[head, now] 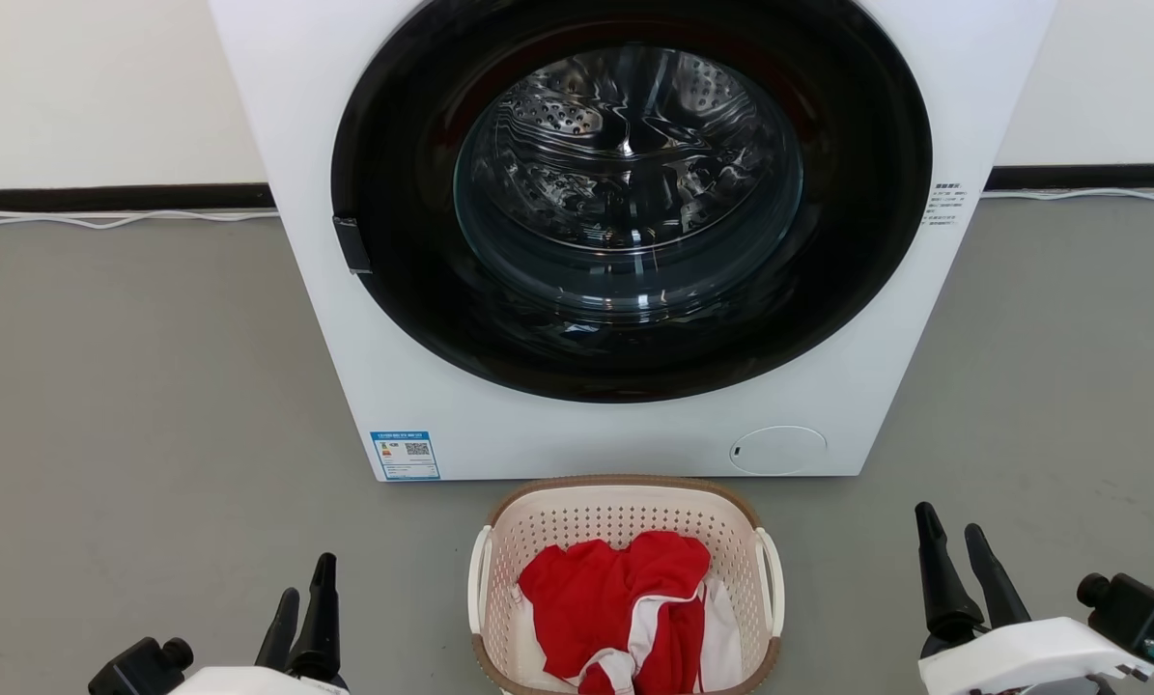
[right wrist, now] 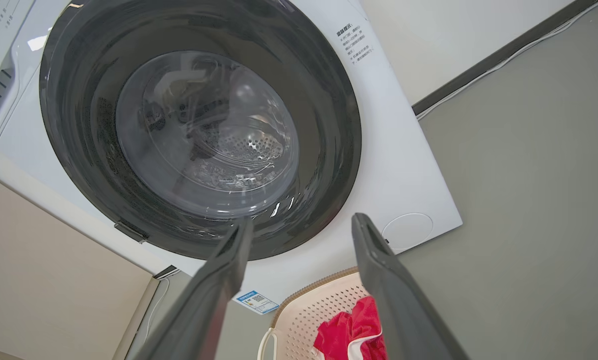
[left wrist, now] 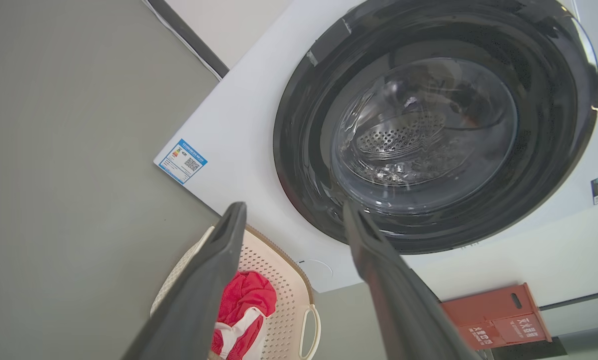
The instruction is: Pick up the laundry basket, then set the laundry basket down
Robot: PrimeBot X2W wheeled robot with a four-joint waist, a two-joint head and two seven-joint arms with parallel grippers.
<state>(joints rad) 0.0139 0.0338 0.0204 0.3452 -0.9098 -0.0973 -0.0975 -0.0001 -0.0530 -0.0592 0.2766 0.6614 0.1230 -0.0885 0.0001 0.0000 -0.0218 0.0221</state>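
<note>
The laundry basket (head: 625, 521), cream-white and perforated with a brown rim and white side handles, stands on the grey floor just in front of the washing machine, holding red and white clothes (head: 625, 608). It also shows at the bottom of the left wrist view (left wrist: 278, 280) and of the right wrist view (right wrist: 309, 315). My left gripper (head: 308, 589) hangs open to the basket's left, apart from it, with nothing between its fingers (left wrist: 218, 270). Well to the basket's right, my right gripper (head: 953, 536) is open and empty too.
A white front-loading washing machine (head: 577, 434) with a dark round glass door (head: 630, 193), shut, fills the space behind the basket. A wall with dark skirting and white cables runs behind. A red-brown box (left wrist: 499, 315) stands beside the machine. Grey floor (head: 132, 405) lies on both sides.
</note>
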